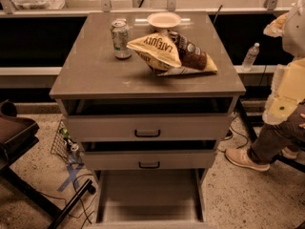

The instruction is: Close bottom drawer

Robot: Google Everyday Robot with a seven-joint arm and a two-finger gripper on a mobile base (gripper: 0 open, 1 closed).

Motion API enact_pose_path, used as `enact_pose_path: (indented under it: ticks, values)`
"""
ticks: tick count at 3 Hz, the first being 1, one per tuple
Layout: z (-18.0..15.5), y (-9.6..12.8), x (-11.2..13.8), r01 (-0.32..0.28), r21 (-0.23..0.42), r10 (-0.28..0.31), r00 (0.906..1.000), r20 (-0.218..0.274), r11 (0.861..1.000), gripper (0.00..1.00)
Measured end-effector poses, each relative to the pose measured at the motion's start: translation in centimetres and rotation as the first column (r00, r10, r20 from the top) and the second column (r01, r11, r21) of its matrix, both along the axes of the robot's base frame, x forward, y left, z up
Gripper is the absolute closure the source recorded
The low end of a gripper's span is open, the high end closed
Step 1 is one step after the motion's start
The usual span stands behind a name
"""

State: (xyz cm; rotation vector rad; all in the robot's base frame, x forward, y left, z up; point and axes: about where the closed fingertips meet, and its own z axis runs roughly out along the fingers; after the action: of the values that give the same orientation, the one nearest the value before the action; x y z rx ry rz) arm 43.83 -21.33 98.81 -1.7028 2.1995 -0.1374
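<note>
The bottom drawer (149, 197) is pulled far out of the grey cabinet (95, 75) toward the camera. Its long plain tray lies open and its front runs along the lower edge of the view; its handle is out of view. The middle drawer (148, 159) and the top drawer (147, 127) each stand slightly out, with dark handles. My arm (286, 87) rises along the right edge, to the right of the cabinet and apart from it. My gripper (275, 27) is a pale shape at the arm's upper end, higher than the cabinet top and far from the bottom drawer.
On the cabinet top are a can (120, 38), a chip bag (157, 49) and a white bowl (164, 19). A person's leg and shoe (245, 159) are at the right. A dark chair (19, 142), cables and a wire basket (62, 142) are at the left. A water bottle (250, 56) stands behind.
</note>
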Motion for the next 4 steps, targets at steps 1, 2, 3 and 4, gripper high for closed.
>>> enact_pose_path:
  ticks: [1, 2, 3, 4]
  values:
    - [0.0, 0.0, 0.0, 0.0, 0.0, 0.0, 1.0, 0.0, 1.0, 0.0]
    - [-1.2, 0.7, 0.1, -0.01, -0.015, 0.01, 0.9999, 0.003, 1.0, 0.0]
    - [-4.8, 0.7, -0.9, -0.002, 0.042, 0.002, 0.9999, 0.014, 0.999, 0.0]
    - [-10.4, -0.6, -3.3, 0.015, 0.148, -0.019, 0.9996, 0.023, 0.989, 0.0]
